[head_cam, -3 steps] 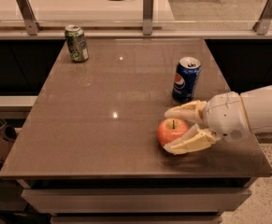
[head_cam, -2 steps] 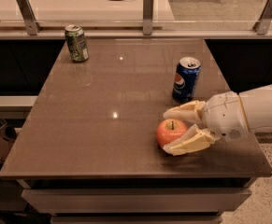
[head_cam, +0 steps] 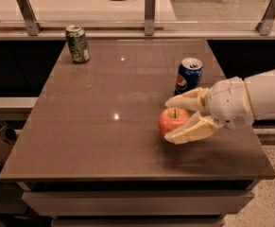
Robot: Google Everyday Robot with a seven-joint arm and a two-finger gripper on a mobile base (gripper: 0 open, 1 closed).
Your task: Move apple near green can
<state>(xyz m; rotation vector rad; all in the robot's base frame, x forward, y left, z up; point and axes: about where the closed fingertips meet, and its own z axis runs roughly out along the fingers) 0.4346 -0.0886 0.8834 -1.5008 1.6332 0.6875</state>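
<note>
The gripper point(head_cam: 168, 121) reaches in from the right edge of the view, low over the right-front part of the tabletop point(head_cam: 99, 126). Its two pale fingers point(head_cam: 190, 131) are closed onto the apple point(head_cam: 173, 120), one on the far side and one on the near side. That side-on hold makes sense: it pinches the fruit across its widest part and leaves the top free, so the stem shows between the fingers. The apple is lifted a little clear of the surface; a soft shadow lies under it.

The apple is round and red-orange, paler and more yellow toward the top, with a short dark stem in a shallow dimple. Its skin looks smooth and slightly glossy, so I judge a firm, centred squeeze is needed to stop it rolling out.

Just behind the gripper stands a blue Pepsi can point(head_cam: 189, 75), upright and near the far finger but apart from it. The green can point(head_cam: 77, 44) stands upright at the far-left corner, well apart from the apple, with open tabletop between them. The carry likely runs diagonally left and away, clear of the blue can.
</note>
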